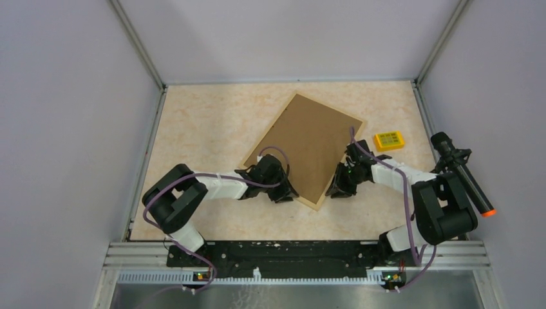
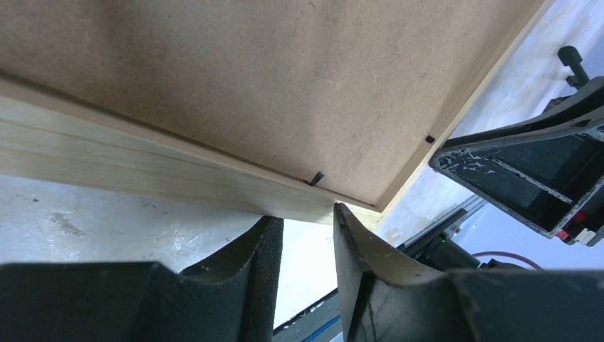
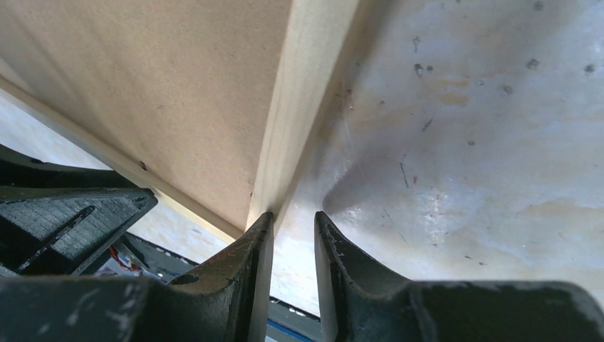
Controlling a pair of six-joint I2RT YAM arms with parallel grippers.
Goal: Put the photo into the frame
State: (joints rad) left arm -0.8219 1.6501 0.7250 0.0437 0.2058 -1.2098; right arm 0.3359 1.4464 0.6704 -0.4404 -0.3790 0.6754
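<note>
Brown board faces up on the big, thin picture frame of light wood [image 1: 302, 151], so the frame lies face down. It rests flat near the middle of the pale, marbled beige surface [image 1: 206, 122]. It is turned so that its long sides point toward 1 o'clock.

The left end effector [image 1: 284, 193] sits at the frame's short near edge, at about 7 o'clock from the frame's middle. In the left wrist view, the left end effector [image 2: 306, 221] has only a small gap between its two dark fingers [image 2: 256, 249]. Nothing is in that gap. The fingertips reach up to the light wood rail, close to the frame's [image 2: 249, 92] corner. Two little black clips [image 2: 316, 178] stick out where the board meets the wood.

The right end effector [image 1: 338, 187] is at the long right edge, at about 5 o'clock, near the same corner. In the right wrist view, the right end effector [image 3: 292, 221] is open just a bit too, with nothing between its fingers. Its left finger [image 3: 256, 242] touches the wood edge of the frame [image 3: 142, 92], and the other finger is over bare surface.

A small yellow block [image 1: 389, 140] with green squares lies at 3 o'clock, just beside the frame's right corner.
</note>
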